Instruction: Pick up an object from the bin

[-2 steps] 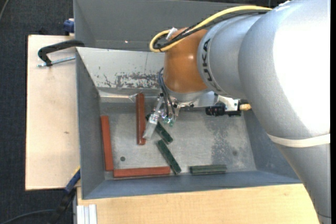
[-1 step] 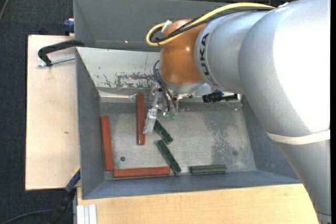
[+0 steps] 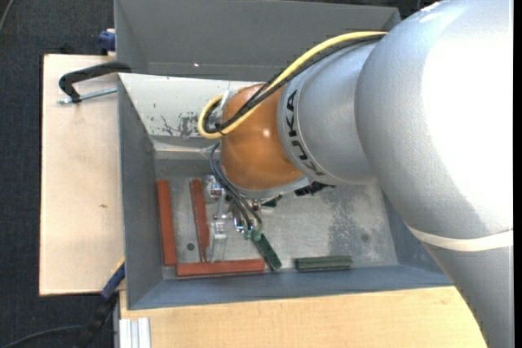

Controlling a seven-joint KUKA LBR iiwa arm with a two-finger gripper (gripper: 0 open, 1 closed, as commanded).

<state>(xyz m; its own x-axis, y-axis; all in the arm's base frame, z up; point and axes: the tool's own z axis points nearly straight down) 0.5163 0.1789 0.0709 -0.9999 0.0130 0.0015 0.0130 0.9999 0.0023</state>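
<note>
My gripper [image 3: 222, 221] hangs under the orange wrist cover, low over the bin's front-left floor. Just to its left an upright red bar [image 3: 198, 216] lies flat on the floor. A second red bar [image 3: 165, 222] lies parallel to it, further left by the wall. A third red bar [image 3: 220, 267] runs crosswise along the front wall below the gripper. A short dark green stick [image 3: 266, 251] lies tilted to the gripper's lower right, its upper end close to the gripper. Whether the two touch is hidden.
Another dark green bar [image 3: 324, 262] lies flat along the front wall, to the right of the tilted stick. The arm and its orange cover hide the middle and right of the bin. Bare floor shows between the arm and the green bar.
</note>
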